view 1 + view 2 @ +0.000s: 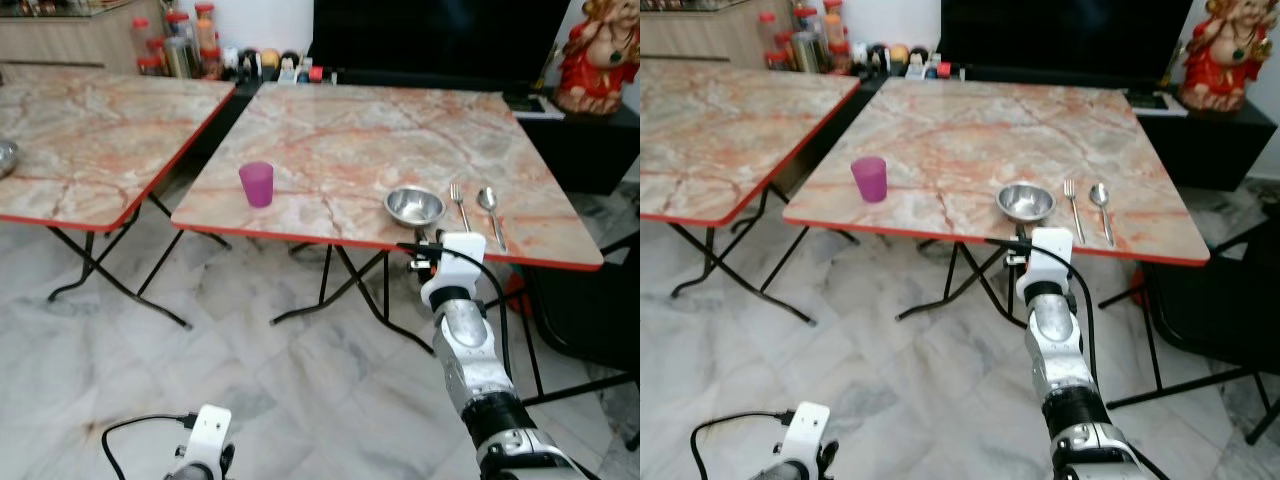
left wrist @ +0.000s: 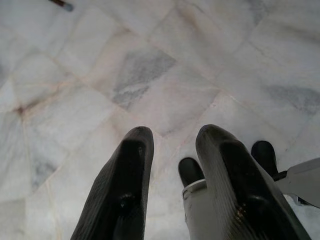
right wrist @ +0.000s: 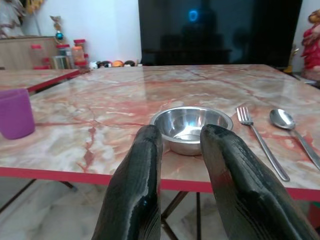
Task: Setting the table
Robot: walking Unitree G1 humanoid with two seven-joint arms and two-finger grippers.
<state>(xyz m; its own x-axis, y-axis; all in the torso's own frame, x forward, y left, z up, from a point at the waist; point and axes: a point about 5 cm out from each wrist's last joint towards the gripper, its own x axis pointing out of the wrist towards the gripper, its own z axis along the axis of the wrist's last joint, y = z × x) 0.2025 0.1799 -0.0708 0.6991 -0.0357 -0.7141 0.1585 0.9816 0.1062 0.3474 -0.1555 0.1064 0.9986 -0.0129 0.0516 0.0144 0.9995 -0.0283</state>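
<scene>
My right gripper (image 3: pixel 180 150), fingers parted, faces the small shiny steel bowl (image 3: pixel 191 126).
It sits near the marble-patterned tabletop's (image 1: pixel 330 140) front edge; light, rigid, likely slippery, so I'd pinch its rim.

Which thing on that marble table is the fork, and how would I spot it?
Look at the nearer marble-topped table with the red edge, at its front right corner. Past the steel bowl lie two slim metal pieces side by side. The fork is the one next to the bowl, ending in prongs; the spoon ends in a round scoop.
</scene>
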